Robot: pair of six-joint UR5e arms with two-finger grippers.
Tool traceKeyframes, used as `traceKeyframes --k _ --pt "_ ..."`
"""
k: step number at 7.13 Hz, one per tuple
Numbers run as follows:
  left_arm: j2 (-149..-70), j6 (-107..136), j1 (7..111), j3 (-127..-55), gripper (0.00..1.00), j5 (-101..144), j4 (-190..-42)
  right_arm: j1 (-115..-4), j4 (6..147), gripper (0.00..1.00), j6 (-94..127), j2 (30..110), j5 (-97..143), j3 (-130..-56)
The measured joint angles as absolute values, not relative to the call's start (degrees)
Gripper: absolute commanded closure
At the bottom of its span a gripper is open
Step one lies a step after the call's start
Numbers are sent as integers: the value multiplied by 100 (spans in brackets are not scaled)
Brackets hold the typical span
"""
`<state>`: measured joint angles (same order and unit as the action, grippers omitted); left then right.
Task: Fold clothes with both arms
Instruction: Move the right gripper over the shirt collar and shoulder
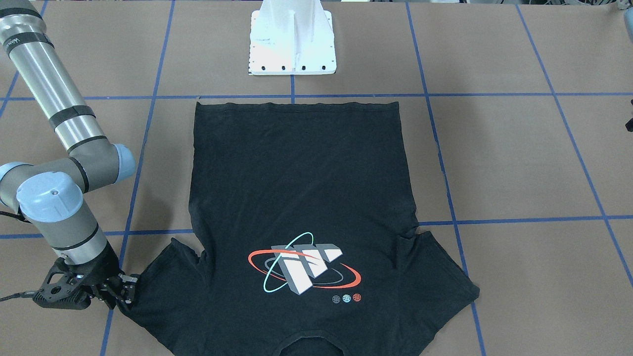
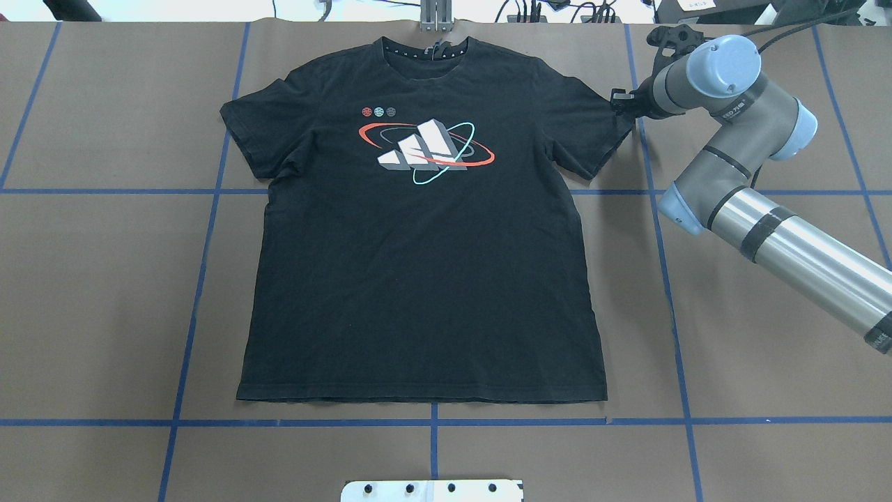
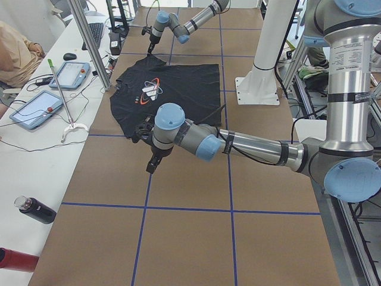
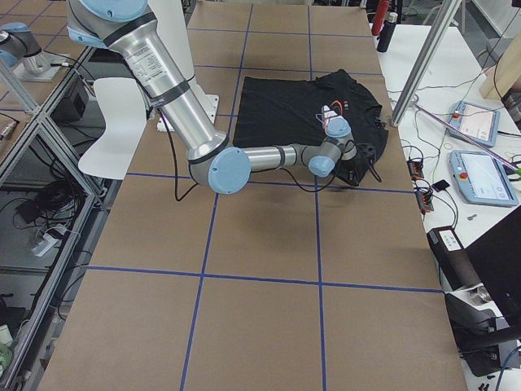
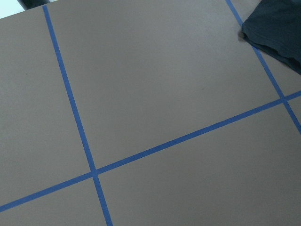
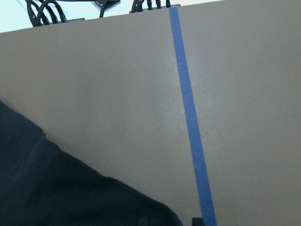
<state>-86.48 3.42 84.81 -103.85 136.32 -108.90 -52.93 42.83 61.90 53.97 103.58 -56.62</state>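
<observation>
A brown paper-covered counter (image 2: 90, 279) crossed by blue tape lines carries a black short-sleeved T-shirt (image 2: 418, 279), which lies flat with its print facing up. Its hem is towards the white pedestal base (image 1: 292, 44) and its collar is at the far edge, where the front-facing view cuts it off. The silver-grey right arm with light-blue joint caps (image 2: 787, 244) reaches to the sleeve on the robot's right. Its black two-finger claw (image 1: 127, 292) sits low at that sleeve's edge, touching or almost touching the cloth. The fingers are about half open and closing, and the right wrist view shows only dark cloth and bare paper. The left arm (image 3: 256, 149) is outside the overhead view. In the left side view its claw (image 3: 152, 168) points down just beside the other sleeve, and it is wide open. Its wrist camera catches only a sleeve corner at the top right.
</observation>
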Motion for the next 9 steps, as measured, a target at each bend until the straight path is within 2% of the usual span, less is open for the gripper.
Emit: traceKeyframes --k 2,5,6,9 --pt "-8648 343 8481 -10388 0 13636 -10888 -5305 4284 100 6178 5413 10356 -5713" --pt "-8656 343 8481 -10412 0 13662 -10889 -5218 5060 100 6366 5136 10366 -6518" --pt "-8660 343 8481 -10419 0 13665 -10892 -5068 5350 100 6655 4746 10363 -6495" --pt "-8699 343 8476 -10423 0 13659 -10890 -4705 5565 100 7180 3746 10242 -5765"
